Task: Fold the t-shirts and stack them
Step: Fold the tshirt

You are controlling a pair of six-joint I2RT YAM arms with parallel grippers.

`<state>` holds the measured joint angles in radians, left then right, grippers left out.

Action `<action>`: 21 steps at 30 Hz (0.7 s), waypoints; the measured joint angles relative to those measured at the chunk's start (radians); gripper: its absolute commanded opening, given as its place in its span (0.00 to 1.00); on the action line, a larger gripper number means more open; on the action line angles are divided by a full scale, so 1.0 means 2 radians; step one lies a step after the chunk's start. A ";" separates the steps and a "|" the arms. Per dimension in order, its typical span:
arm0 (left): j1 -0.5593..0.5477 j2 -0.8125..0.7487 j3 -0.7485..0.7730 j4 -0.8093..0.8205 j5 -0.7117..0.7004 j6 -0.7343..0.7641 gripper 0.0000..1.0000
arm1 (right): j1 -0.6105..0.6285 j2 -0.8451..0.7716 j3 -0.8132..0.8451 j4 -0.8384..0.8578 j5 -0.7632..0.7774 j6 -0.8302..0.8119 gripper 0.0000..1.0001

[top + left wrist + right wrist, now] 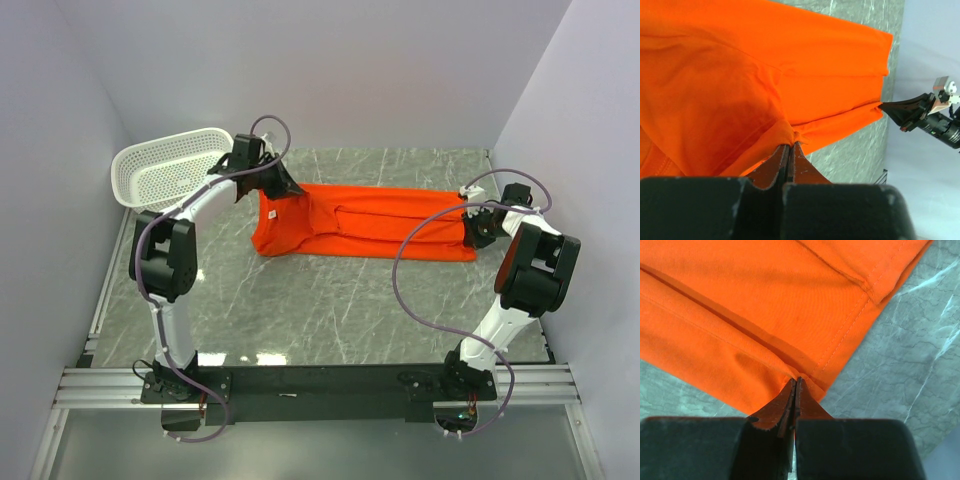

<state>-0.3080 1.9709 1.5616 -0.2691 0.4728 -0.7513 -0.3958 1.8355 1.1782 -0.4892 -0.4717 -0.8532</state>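
The bright orange-red t-shirt lies stretched left to right across the far half of the table, folded lengthwise into a long band. My left gripper is shut on the cloth at the shirt's left end; the left wrist view shows the t-shirt pinched and bunched at the fingertips. My right gripper is shut on the hem at the shirt's right end; the right wrist view shows the t-shirt gripped at a folded hem corner. The neck label shows near the shirt's left end.
A white perforated plastic basket stands at the far left, just behind my left arm. Grey marble tabletop shows in front of the shirt. Walls close in the left, far and right sides.
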 measured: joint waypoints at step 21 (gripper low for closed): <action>0.006 0.061 0.083 -0.048 0.018 0.045 0.01 | 0.000 0.002 0.000 0.002 0.000 0.001 0.00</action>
<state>-0.2966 2.0937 1.7283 -0.3653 0.5095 -0.6621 -0.3950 1.8389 1.1786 -0.4862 -0.4709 -0.8516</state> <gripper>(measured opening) 0.013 0.008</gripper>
